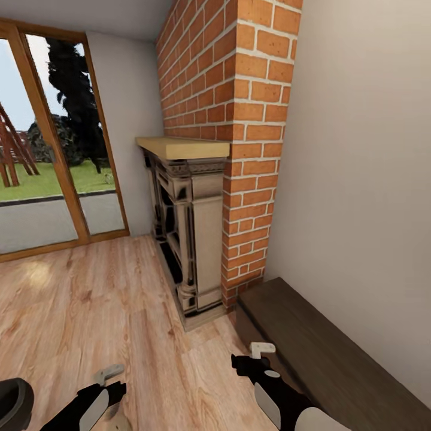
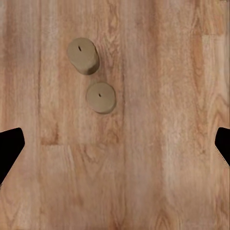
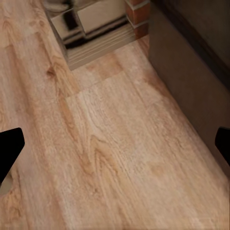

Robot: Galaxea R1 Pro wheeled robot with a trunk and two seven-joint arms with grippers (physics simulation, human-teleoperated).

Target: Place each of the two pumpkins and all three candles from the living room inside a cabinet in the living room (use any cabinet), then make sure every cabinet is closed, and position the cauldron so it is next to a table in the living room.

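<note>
Tan candles (image 2: 91,76) upright on plank floor (image 2: 158,158).

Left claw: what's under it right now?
Under the open left claw, two tan candles stand close together on the wood plank floor. No third candle shows there.

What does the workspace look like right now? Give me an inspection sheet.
Surface: light wood plank floor.
Job's things: two tan candles upright on the floor, close together; dark-brown cabinet along the wall, top bare.
Clutter: dark rounded object at the frame edge, unidentifiable.
Grippers: left tool open, empty, over the candles; right tool open, empty, beside the cabinet.
Cables: nothing seen.
Surroundings: brick fireplace, glass door, plain wall.
</note>
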